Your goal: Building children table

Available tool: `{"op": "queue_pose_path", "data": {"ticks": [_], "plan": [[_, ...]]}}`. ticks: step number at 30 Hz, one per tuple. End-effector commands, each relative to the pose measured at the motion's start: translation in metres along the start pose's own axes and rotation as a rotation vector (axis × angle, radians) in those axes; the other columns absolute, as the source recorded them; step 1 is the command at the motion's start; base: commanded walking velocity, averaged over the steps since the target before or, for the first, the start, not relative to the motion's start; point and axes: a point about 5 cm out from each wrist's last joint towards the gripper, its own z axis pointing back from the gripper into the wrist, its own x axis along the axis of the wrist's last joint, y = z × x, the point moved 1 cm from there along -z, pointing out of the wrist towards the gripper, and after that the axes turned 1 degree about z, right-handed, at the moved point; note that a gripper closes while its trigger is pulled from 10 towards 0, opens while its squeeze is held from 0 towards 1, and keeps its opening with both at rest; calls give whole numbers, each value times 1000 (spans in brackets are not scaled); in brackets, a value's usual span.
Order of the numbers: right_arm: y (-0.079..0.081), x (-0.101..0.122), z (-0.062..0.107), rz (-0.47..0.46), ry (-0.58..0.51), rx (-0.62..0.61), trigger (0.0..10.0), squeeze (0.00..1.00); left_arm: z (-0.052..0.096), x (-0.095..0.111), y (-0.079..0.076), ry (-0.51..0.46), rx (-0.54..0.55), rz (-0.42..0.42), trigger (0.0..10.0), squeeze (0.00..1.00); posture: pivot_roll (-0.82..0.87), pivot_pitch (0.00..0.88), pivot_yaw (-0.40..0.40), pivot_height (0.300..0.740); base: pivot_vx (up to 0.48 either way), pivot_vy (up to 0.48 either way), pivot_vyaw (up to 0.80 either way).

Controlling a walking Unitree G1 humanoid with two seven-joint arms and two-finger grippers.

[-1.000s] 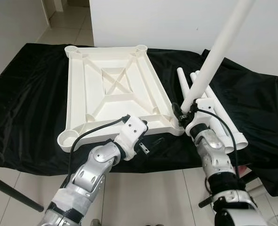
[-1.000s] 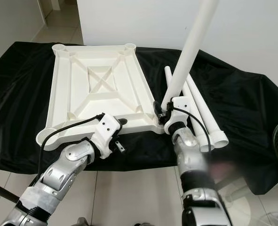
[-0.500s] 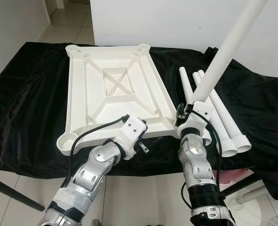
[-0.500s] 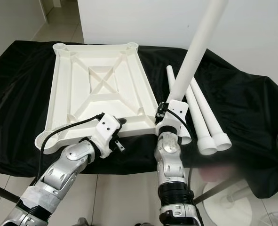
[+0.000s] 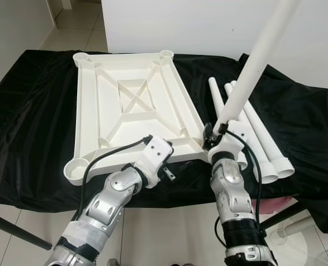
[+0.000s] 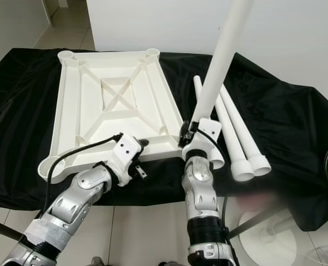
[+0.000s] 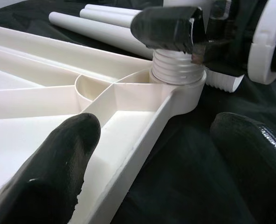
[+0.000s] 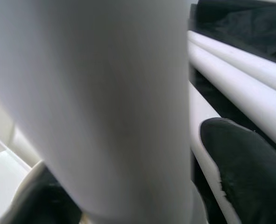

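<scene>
At tabletop (image 5: pixel 91 105) corner socket, leg between open fingers

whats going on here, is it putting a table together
Yes. The right tool is open around a white table leg, its threaded end sitting at the near right corner socket of the upside-down tabletop. The left tool straddles the tabletop's near edge, open. Three more legs lie on the black cloth to the right.

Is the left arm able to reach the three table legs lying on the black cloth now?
Probably not. The spare legs lie beyond the right tool, which is open around an upright leg at the tabletop corner, blocking the left tool.
</scene>
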Motion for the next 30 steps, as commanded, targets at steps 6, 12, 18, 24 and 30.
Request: {"op": "queue_pose_path", "data": {"ticks": [6, 12, 18, 24, 30], "plan": [[1, 7, 1, 14, -29, 184, 10000, 1000, -1, 0, 0, -1, -16, -29, 10000, 0, -6, 37, -42, 740, 0, 0, 0], [-5, 8, 1, 34, -25, 287, 10000, 0, -1, 0, 0, -1, -14, -30, 10000, 0, -6, 32, -43, 740, 0, 0, 0], [-13, 12, -7, 129, -29, 453, 10000, 0, -2, -1, -2, -3, -20, -32, 10000, 0, -10, 26, -42, 740, 0, 0, 0], [-18, 14, -17, 215, -13, 564, 10000, 0, -3, 0, -2, -3, -25, -35, 10000, 0, -9, 22, -39, 740, 0, 0, 0], [-23, 12, -28, 270, 29, 639, 10000, 0, -3, 0, -2, -2, -29, -40, 10000, 0, -2, 19, -35, 740, 0, 0, 0]]}}
